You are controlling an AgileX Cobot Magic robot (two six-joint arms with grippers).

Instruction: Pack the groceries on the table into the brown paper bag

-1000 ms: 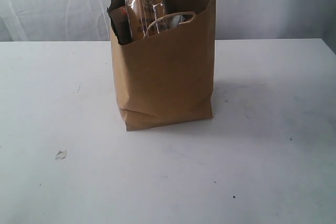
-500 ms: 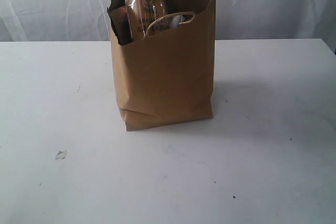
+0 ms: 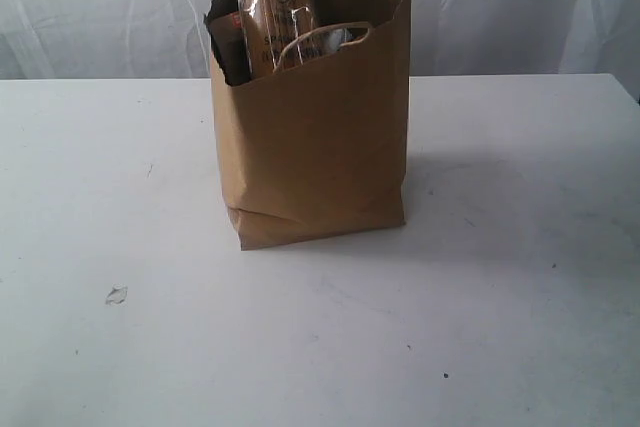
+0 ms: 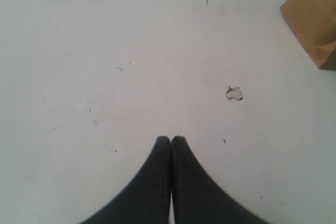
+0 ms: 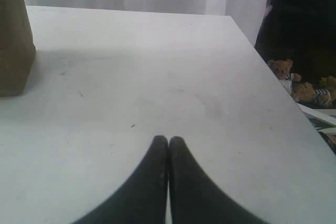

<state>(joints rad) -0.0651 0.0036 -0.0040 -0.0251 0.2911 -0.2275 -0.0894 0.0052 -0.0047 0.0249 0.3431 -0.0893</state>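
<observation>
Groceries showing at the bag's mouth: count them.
3. A spaghetti packet sticks up above the bag's rim; a dark package sits left of it; something white shows behind the front handle loop. Others may lie hidden deeper inside.

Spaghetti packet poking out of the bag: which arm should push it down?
Left, probably: the spaghetti packet stands at the left side of the brown paper bag, the left arm's side; left tool and right tool are both shut, empty.
</observation>
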